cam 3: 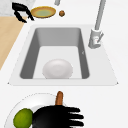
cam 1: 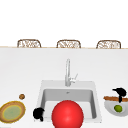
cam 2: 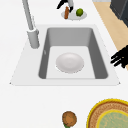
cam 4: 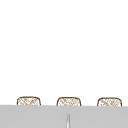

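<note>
White counter with sink [cam 1: 41, 100], bowl [cam 2: 69, 62] lying in it: right hand [cam 3: 56, 117], fingers straight, is held over the carrot [cam 3: 59, 98] on the right plate [cam 1: 110, 110] beside a lime [cam 1: 118, 108], nothing lifted; left hand [cam 1: 38, 113], open, is parked near-left.

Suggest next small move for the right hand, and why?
Probably lower and curl the right hand onto the brown stick-shaped item. The hand hovers over the white plate with fingers spread, beside the green fruit, and looks to grip nothing. The left hand idles at the sink's front-left corner.
</note>
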Controlling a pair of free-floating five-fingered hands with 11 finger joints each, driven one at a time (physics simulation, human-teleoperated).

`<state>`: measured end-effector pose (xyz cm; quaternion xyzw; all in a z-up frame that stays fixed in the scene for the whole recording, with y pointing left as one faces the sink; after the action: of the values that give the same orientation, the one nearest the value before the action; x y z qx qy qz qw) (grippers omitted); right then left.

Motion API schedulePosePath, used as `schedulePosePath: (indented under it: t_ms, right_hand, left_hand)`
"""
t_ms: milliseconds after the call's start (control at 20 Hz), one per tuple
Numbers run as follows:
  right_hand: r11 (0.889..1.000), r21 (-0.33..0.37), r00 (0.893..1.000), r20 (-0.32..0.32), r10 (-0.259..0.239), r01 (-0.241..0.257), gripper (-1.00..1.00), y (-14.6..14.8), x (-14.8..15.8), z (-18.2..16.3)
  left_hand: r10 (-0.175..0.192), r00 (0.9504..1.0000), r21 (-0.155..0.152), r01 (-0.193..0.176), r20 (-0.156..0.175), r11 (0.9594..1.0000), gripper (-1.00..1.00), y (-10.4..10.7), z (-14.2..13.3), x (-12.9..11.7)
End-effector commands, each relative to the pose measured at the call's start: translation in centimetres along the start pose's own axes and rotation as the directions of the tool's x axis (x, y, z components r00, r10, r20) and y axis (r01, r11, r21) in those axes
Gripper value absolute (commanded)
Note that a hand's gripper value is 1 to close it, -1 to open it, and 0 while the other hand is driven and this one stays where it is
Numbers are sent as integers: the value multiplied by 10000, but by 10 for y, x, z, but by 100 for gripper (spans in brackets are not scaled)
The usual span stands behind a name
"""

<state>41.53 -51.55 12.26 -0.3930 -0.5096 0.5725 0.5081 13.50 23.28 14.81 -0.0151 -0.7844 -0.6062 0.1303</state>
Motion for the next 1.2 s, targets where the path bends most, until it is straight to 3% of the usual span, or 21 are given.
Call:
schedulePosePath:
  t_ms: [0, 200, 350, 650, 900, 1150]
  right_hand:
    - [9995, 314, 10000, -27, -62, 62, -100, -22, -11, 1]
    - [9968, 793, 9999, 23, -99, 97, -100, -40, -22, 5]
    - [9891, 1467, 9999, 133, -108, 87, -100, -35, -21, 11]
    - [9762, 2168, 10000, 72, 0, -16, -100, -35, -26, 23]
    - [9464, 3230, 10000, 10, -14, 10, -100, -30, -25, 41]
    - [8983, 4391, 9999, -82, -140, 162, -100, -24, -23, 58]
  left_hand:
    - [0, 10000, 0, 0, 0, 10000, 0, 0, 0, 0]
    - [0, 10000, 0, 0, 0, 10000, 0, 0, 0, 0]
    - [0, 10000, 0, 0, 0, 10000, 0, 0, 0, 0]
    - [0, 10000, 0, 0, 0, 10000, 0, 0, 0, 0]
    - [0, 10000, 0, 0, 0, 10000, 0, 0, 0, 0]
    - [0, 10000, 0, 0, 0, 10000, 0, 0, 0, 0]
